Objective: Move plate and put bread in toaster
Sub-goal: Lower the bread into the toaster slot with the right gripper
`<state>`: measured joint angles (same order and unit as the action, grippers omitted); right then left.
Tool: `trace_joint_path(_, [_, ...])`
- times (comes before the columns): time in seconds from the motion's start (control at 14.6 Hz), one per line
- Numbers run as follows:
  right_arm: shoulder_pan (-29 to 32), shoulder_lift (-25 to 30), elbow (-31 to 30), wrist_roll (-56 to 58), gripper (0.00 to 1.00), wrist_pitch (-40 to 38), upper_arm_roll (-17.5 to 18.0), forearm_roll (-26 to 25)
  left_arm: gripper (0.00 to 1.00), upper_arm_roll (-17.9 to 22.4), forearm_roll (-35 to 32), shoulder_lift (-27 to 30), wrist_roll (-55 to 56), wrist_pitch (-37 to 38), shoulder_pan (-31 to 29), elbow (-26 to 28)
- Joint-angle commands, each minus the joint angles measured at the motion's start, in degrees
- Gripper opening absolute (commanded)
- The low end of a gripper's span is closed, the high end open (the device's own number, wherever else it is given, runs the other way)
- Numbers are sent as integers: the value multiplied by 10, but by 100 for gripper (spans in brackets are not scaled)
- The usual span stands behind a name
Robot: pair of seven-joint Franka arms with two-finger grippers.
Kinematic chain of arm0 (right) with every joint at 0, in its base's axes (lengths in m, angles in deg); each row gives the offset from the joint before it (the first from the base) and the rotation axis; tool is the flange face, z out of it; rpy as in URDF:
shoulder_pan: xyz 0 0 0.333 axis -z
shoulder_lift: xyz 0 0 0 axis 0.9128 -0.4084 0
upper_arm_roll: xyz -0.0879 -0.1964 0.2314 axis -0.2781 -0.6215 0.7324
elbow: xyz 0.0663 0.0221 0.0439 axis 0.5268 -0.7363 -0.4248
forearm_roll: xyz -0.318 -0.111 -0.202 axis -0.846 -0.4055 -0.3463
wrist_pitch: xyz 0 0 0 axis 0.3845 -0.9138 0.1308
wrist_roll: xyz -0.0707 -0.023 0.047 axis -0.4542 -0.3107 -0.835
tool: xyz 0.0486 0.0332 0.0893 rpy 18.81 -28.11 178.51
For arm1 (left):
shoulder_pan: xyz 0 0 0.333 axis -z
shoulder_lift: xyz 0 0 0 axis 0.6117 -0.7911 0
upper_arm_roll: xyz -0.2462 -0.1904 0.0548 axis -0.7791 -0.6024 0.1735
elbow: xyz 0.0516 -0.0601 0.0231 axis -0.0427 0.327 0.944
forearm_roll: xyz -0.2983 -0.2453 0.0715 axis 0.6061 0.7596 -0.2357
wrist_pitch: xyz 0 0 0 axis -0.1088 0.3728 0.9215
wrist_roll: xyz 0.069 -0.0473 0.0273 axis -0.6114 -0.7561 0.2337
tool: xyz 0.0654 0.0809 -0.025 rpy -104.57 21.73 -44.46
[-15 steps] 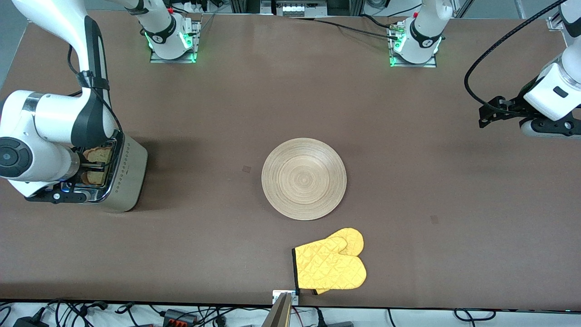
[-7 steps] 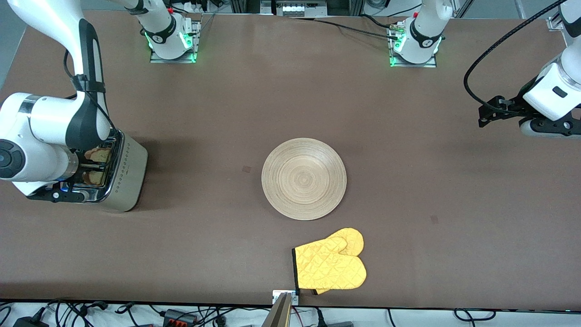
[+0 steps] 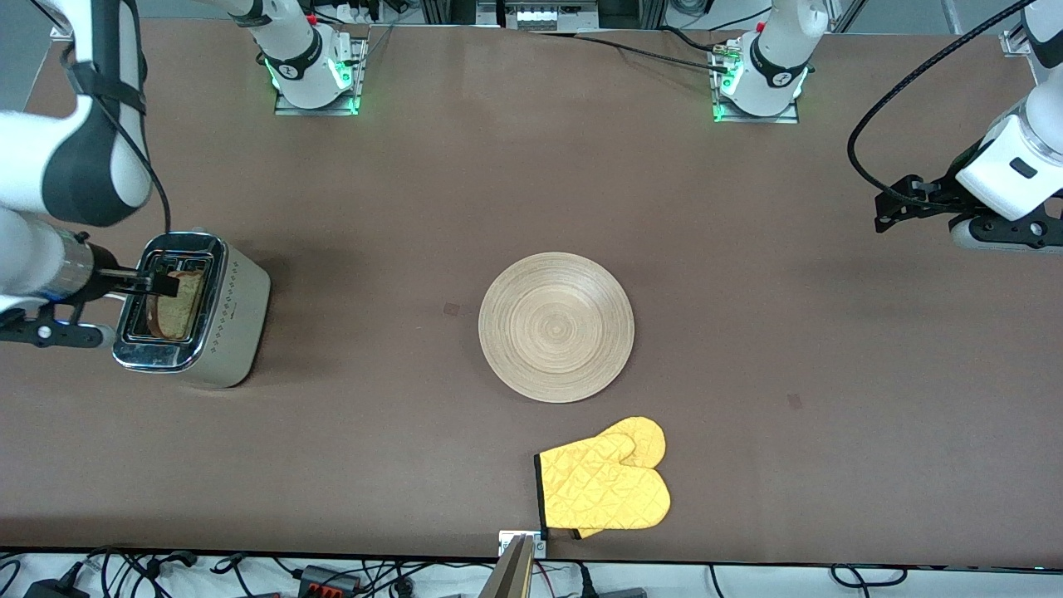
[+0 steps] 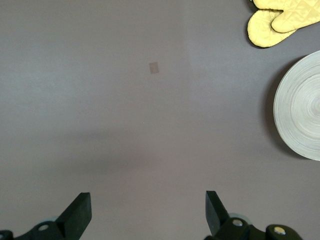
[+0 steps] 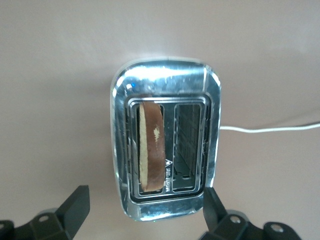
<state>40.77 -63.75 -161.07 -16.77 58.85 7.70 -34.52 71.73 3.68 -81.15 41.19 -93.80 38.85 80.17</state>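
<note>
Table (image 3: 399,166): brown, bare over most of its top.

Plate (image 3: 556,327): round wooden plate, flat at mid-table, nothing on it. It looks parked clear of both arms, so the plate half of the task reads as done. Just beside it, nearer the front camera, a yellow oven mitt (image 3: 604,487), not touching.

Toaster (image 3: 193,309): at the right arm's end of the table, well apart from the plate. 2 slots, long axis running toward and away from the front camera, chrome top facing up. White cord (image 5: 270,129) trails off one side.

Right gripper (image 3: 137,278): hangs over the toaster, jaws spread wide and holding nothing; in the right wrist view its fingertips (image 5: 75,202) straddle the toaster's width.

Left gripper (image 3: 893,208): waits over bare table at the left arm's end, jaws wide apart, empty.

Bread (image 5: 151,146): 1 slice standing on edge in 1 slot, long edge aligned with the slot, dark crust up, top poking above the rim. The second slot is empty. My read: slice is seated but not pushed fully down, and the task is nearly finished.
</note>
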Motion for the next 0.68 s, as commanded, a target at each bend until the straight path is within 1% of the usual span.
trace_joint_path(0.0, [-1, 4, 41, 6, 100, -11, 5, 11, 100, 0, 1, 8, 7, 8, 3, 0])
trace_joint_path(0.07, [-5, 8, 41, 6, 100, -12, 4, 19, 100, 0, 1, 8, 7, 8, 3, 0])
trace_joint_path(0.21, [-1, 25, 41, 5, 100, -35, 2, 55, 100, 0, 1, 8, 7, 8, 3, 0])
trace_joint_path(0.27, [-1, 26, 41, 3, 100, -46, 2, 58, 100, 0, 1, 8, 7, 8, 3, 0])
trace_joint_path(0.62, [-3, 26, 42, 4, 100, -44, 2, 59, 100, 0, 1, 8, 7, 8, 3, 0])
